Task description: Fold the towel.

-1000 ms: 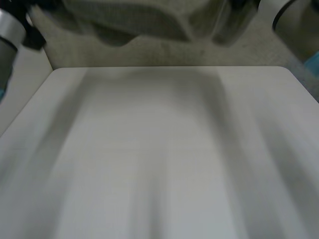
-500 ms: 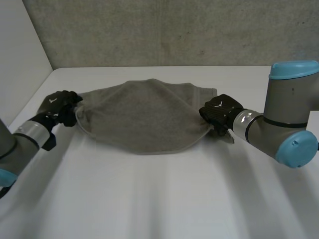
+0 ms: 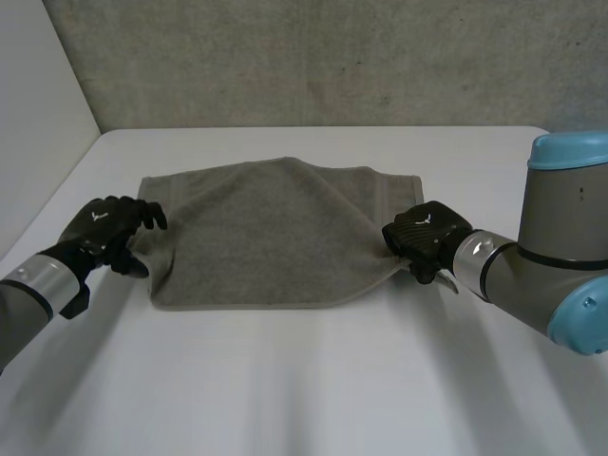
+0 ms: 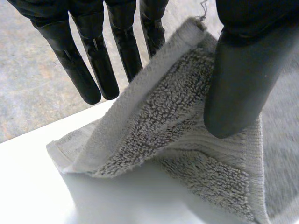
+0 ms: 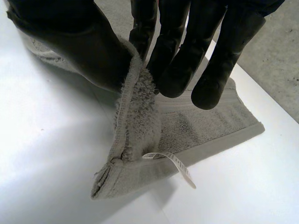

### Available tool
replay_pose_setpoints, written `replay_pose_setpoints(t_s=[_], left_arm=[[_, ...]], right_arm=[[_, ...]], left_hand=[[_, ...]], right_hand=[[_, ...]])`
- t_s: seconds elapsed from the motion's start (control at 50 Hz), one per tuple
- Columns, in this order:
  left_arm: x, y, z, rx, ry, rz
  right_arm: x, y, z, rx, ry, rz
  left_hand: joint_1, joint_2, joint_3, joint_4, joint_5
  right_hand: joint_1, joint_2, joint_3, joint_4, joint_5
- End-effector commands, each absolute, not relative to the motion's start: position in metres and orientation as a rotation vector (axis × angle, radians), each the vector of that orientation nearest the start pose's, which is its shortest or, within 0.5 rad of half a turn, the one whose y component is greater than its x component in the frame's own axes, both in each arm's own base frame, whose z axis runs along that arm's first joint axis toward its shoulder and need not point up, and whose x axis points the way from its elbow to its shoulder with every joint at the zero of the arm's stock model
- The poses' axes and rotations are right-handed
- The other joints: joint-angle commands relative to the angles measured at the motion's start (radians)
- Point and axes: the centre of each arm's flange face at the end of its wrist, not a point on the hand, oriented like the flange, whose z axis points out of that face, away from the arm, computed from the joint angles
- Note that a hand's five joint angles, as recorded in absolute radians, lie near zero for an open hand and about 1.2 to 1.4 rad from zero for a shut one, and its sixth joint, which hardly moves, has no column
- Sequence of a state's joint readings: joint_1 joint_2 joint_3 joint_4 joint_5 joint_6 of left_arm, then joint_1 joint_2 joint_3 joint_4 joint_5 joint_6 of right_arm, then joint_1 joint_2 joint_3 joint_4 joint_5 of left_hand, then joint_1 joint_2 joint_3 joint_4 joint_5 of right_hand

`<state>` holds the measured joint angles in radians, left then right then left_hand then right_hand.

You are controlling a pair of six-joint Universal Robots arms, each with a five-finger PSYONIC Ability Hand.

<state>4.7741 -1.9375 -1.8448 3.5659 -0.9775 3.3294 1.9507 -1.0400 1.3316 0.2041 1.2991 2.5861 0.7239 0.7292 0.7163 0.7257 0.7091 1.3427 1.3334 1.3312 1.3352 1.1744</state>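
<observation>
Towel (image 3: 275, 233), grey terry with a flat woven band along its short ends, lies spread on the far half of the white table (image 3: 304, 380), its long side running across from one hand to the other. Its left end is raised off the table where the left hand (image 3: 104, 228) takes it. In the left wrist view the hem (image 4: 159, 74) stands up between the straight fingers (image 4: 88, 56) and the thumb (image 4: 238, 79), which lies against the pile. The right end is lifted by the right hand (image 3: 427, 233). In the right wrist view the edge (image 5: 140, 121) is pinched between thumb (image 5: 79, 42) and fingers (image 5: 219, 56), with a small white label (image 5: 175, 165) hanging from the hem below them. The right arm (image 3: 560, 256) and left arm (image 3: 28, 294) reach in from the near corners. A grey wall (image 3: 304, 57) stands behind the table.
</observation>
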Motion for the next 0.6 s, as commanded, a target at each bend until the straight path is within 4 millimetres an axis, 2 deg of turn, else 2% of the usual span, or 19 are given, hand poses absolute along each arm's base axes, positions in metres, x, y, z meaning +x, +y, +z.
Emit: replay_pose_setpoints(t_s=[0.02, 0.2, 0.28, 0.3, 0.32, 0.34, 0.38, 0.46, 0.48, 0.5, 0.52, 0.54, 0.56, 0.6], left_arm=[[-0.165, -0.315, 0.143, 1.021, 2.385, -2.082], [-0.162, -0.311, 0.135, 1.178, 2.168, -2.031], [-0.162, -0.311, 0.132, 1.205, 2.132, -2.019], [-0.163, -0.311, 0.131, 1.213, 2.12, -2.019], [-0.163, -0.311, 0.131, 1.214, 2.111, -2.023], [-0.163, -0.311, 0.131, 1.214, 2.111, -2.023], [-0.163, -0.311, 0.132, 1.216, 2.104, -2.027], [-0.163, -0.311, 0.139, 1.205, 2.086, -2.046], [-0.163, -0.311, 0.139, 1.205, 2.086, -2.046], [-0.163, -0.311, 0.149, 1.193, 2.05, -2.074], [-0.163, -0.309, 0.16, 1.179, 2.018, -2.099], [-0.163, -0.309, 0.16, 1.179, 2.017, -2.099], [-0.163, -0.306, 0.168, 1.168, 2.0, -2.12], [-0.163, -0.303, 0.175, 1.155, 1.993, -2.139]], right_arm=[[0.279, -0.281, 0.178, -1.33, 2.188, -1.562], [0.279, -0.28, 0.174, -1.329, 2.191, -1.552], [0.279, -0.279, 0.173, -1.331, 2.191, -1.548], [0.279, -0.279, 0.173, -1.331, 2.191, -1.548], [0.279, -0.279, 0.173, -1.331, 2.194, -1.546], [0.279, -0.279, 0.173, -1.331, 2.194, -1.546], [0.278, -0.28, 0.174, -1.327, 2.2, -1.553], [0.274, -0.282, 0.179, -1.311, 2.216, -1.575], [0.273, -0.282, 0.186, -1.292, 2.219, -1.593], [0.273, -0.282, 0.186, -1.292, 2.219, -1.593], [0.271, -0.283, 0.198, -1.259, 2.219, -1.632], [0.266, -0.283, 0.209, -1.229, 2.235, -1.66], [0.266, -0.283, 0.209, -1.229, 2.235, -1.661], [0.247, -0.284, 0.229, -1.182, 2.318, -1.669]], left_hand=[[-0.161, -0.166, -0.153, -0.163, -0.321], [-0.129, -0.134, -0.121, -0.131, -0.289], [-0.052, -0.058, -0.045, -0.054, -0.212], [0.061, 0.056, 0.069, 0.059, -0.099], [0.271, 0.266, 0.279, 0.27, 0.112], [0.274, 0.268, 0.281, 0.272, 0.114], [0.671, 0.665, 0.678, 0.669, 0.511], [0.672, 0.667, 0.68, 0.671, 0.513], [0.672, 0.667, 0.68, 0.671, 0.513], [0.672, 0.667, 0.68, 0.671, 0.513], [0.672, 0.667, 0.68, 0.671, 0.513], [0.672, 0.667, 0.68, 0.671, 0.513], [0.672, 0.667, 0.68, 0.671, 0.513], [0.672, 0.667, 0.68, 0.671, 0.513]], right_hand=[[0.054, 0.063, 0.065, 0.061, 0.047], [0.054, 0.063, 0.065, 0.061, 0.047], [0.054, 0.063, 0.065, 0.061, 0.047], [0.054, 0.063, 0.065, 0.061, 0.047], [0.054, 0.063, 0.065, 0.061, 0.047], [0.054, 0.063, 0.065, 0.061, 0.047], [0.054, 0.063, 0.065, 0.061, 0.047], [0.054, 0.063, 0.065, 0.061, 0.047], [0.054, 0.063, 0.065, 0.061, 0.047], [0.054, 0.063, 0.065, 0.061, 0.047], [0.054, 0.063, 0.065, 0.061, 0.047], [0.054, 0.063, 0.065, 0.061, 0.047], [0.054, 0.063, 0.065, 0.061, 0.047], [0.054, 0.063, 0.065, 0.061, 0.047]])
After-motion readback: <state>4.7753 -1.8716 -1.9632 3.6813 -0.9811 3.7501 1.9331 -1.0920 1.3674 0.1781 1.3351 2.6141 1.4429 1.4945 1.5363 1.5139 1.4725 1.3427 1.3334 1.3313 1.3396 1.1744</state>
